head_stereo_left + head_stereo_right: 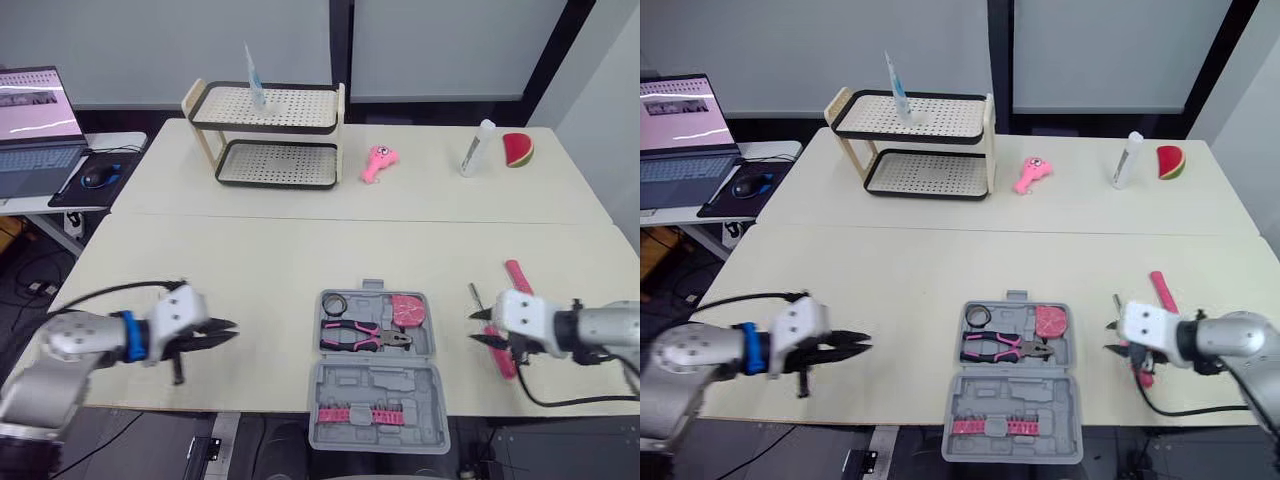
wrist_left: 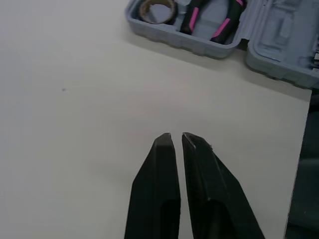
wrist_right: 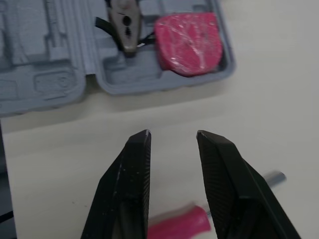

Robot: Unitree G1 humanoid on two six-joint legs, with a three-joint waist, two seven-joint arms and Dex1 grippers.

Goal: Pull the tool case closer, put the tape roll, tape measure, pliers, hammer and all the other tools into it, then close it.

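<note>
Lying open on the bench [image 1: 260,270], the tool case [image 1: 375,370] is flanked by clenched left fingers [image 2: 159,189] and right fingers [image 3: 132,184] released over the screwdriver [image 3: 179,225].

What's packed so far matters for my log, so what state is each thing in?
tool case: open, lid lying flat
tape roll: in the case
pliers: in the case
tape measure: in the case
hammer: on the table, outside the case
left gripper: jaws shut, empty
right gripper: jaws open, empty
laptop: screen lit
</note>
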